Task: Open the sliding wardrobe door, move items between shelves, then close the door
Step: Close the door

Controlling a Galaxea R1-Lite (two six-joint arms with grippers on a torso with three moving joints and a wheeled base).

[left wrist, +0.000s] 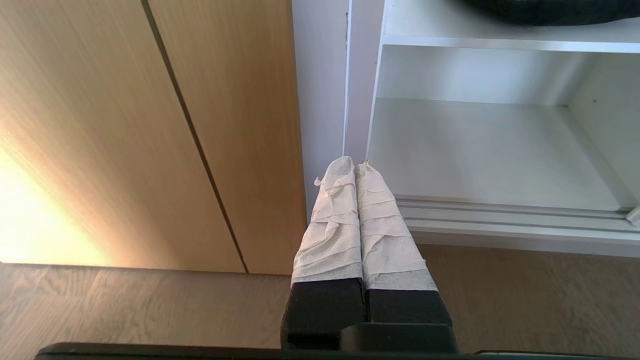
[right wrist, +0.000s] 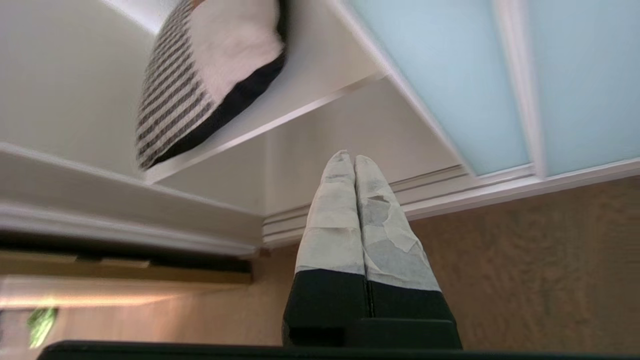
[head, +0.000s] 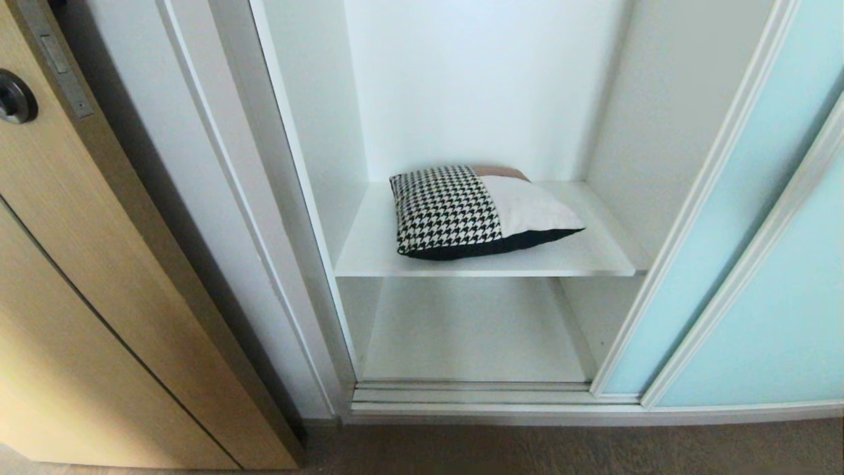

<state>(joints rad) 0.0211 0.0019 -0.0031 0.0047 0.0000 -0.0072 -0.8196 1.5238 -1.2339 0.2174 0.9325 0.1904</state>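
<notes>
We see the pale aqua sliding wardrobe door [head: 719,264] pushed aside to the right, baring white shelves — the patchwork cushion [head: 475,211] lies flat on the upper shelf [head: 369,254]. Our left tool [left wrist: 356,167] and right tool [right wrist: 348,160] hang low before the wardrobe — both pressed together, holding nothing.

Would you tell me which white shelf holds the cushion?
The upper white laminate shelf holds the houndstooth patchwork cushion; the lower shelf is bare.
</notes>
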